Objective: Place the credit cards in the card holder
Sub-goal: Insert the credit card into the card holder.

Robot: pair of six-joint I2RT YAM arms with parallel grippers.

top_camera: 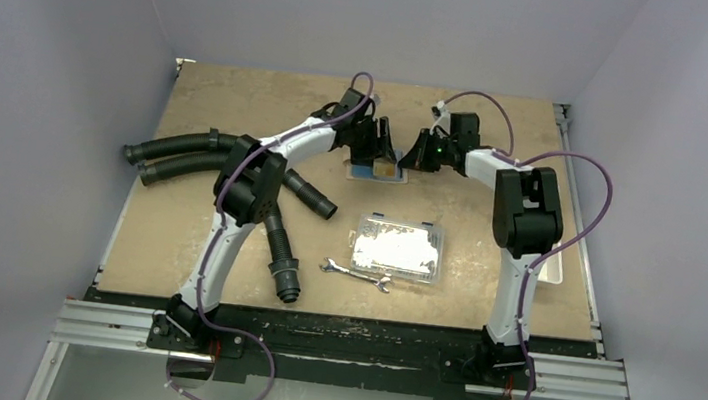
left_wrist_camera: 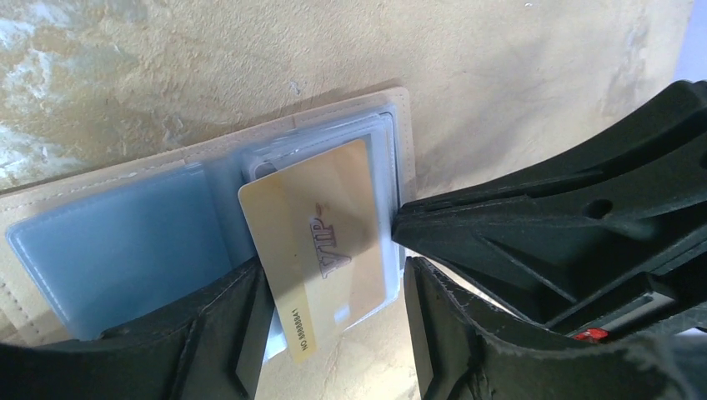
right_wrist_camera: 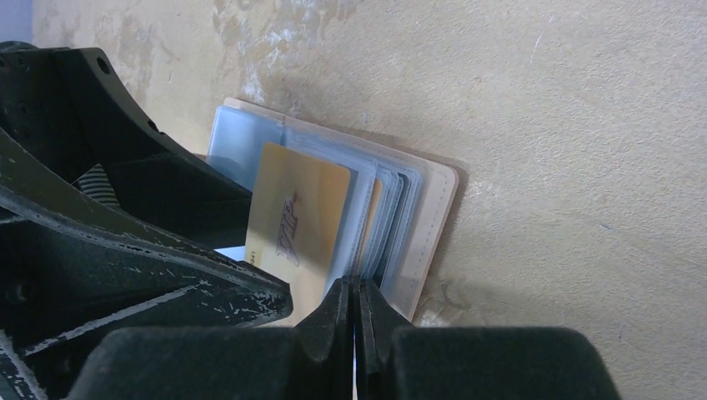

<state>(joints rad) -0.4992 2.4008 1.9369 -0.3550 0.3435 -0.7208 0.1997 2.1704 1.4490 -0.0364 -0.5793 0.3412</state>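
At far counter (top_camera: 240, 107): left fingers (left_wrist_camera: 467, 350) released around half-seated credit card (left_wrist_camera: 325, 242), right fingers (right_wrist_camera: 327, 329) clenched at card holder (left_wrist_camera: 125, 242) edge (gripping it? unclear). Retreat bump could unseat card.

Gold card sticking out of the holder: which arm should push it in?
Left: its open jaws straddle the gold card; the right jaws are shut at the card holder sleeves' edge.

The credit card (left_wrist_camera: 325, 250) sits between my left gripper's (left_wrist_camera: 333, 312) jaws, partly tucked in the card holder (left_wrist_camera: 125, 242) lying open on the table (left_wrist_camera: 500, 67). My right gripper's (right_wrist_camera: 356, 292) tips touch the holder just beside the card.
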